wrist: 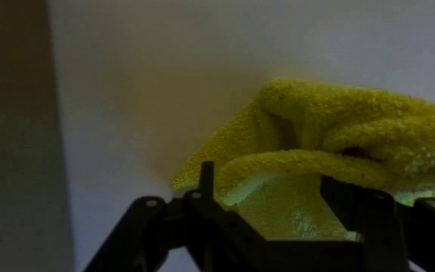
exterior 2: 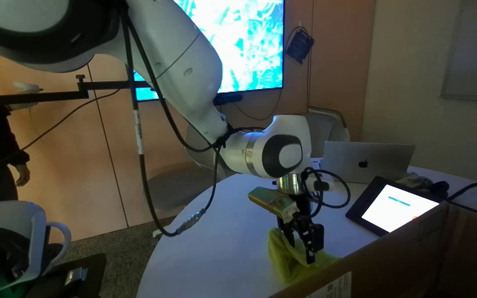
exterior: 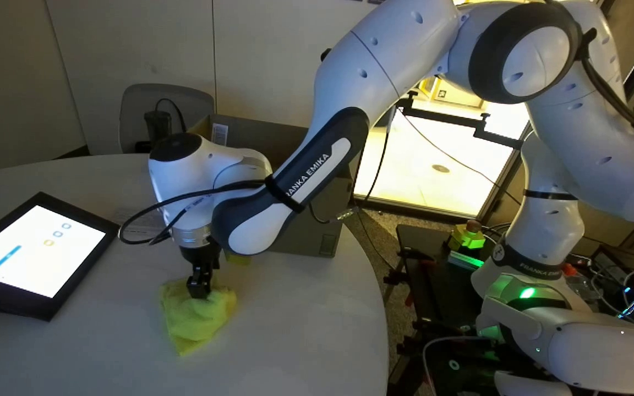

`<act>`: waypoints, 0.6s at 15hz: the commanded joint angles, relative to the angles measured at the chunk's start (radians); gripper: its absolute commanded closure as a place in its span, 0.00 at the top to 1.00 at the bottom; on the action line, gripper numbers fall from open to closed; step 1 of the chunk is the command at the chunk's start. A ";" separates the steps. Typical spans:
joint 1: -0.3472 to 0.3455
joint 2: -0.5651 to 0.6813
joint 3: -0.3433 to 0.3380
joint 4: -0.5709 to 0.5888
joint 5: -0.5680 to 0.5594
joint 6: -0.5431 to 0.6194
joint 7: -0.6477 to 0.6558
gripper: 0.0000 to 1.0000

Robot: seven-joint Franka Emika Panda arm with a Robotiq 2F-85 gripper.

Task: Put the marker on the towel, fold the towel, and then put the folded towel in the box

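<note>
Towel (exterior: 198,318) bunched, tool (wrist: 266,175) spread wide at it; marker not vis., poss. dropped if only top layer pinched.

Smooth white arm (exterior: 362,58), charcoal joint covers (exterior: 353,125), FRANKA EMIKA lettering (exterior: 540,269), slim black cables (exterior 2: 143,171), black tool (exterior: 200,290).

In an exterior view, a window (exterior: 427,157) glares yellow-white beyond the curved edge of the table (exterior: 306,330). A wall screen (exterior 2: 251,45) shines overexposed past the far edge. The wrist view is dim and soft, a blurred shadow beside the towel (wrist: 334,162).
</note>
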 commanded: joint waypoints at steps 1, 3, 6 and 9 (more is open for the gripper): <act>0.006 0.008 -0.008 0.048 0.009 -0.032 0.017 1.00; 0.007 0.000 -0.004 0.046 0.013 -0.037 0.022 1.00; 0.006 -0.005 0.008 0.041 0.028 -0.066 0.030 1.00; -0.001 -0.003 0.027 0.039 0.061 -0.110 0.039 1.00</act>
